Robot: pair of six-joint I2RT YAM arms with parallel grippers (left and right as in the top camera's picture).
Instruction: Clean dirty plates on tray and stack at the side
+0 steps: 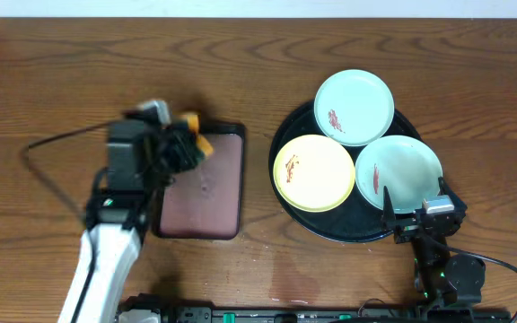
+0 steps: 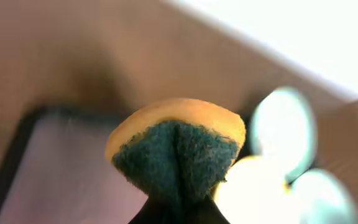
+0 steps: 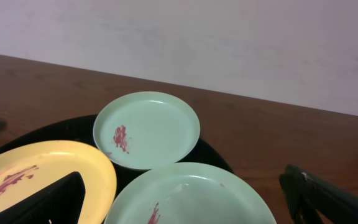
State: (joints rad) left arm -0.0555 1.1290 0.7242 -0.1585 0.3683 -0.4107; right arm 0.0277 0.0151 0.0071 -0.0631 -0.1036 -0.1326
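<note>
Three smeared plates lie on the round black tray (image 1: pixel 287 131): a mint-green one (image 1: pixel 355 106) at the back, a yellow one (image 1: pixel 314 172) at the left, a mint-green one (image 1: pixel 400 172) at the right. My left gripper (image 1: pixel 187 144) is shut on a yellow-and-green sponge (image 2: pixel 178 144) and holds it above the maroon tray's far left corner. My right gripper (image 3: pixel 185 202) is open, its fingers either side of the near edge of the right mint plate (image 3: pixel 197 196). The back mint plate (image 3: pixel 146 129) and the yellow plate (image 3: pixel 39 174) show in the right wrist view.
A small rectangular maroon tray (image 1: pixel 203 193) with a black rim lies left of the black tray. Bare wood-grain tabletop (image 1: pixel 474 81) lies right of and behind the black tray. A black cable (image 1: pixel 43 161) loops at the left.
</note>
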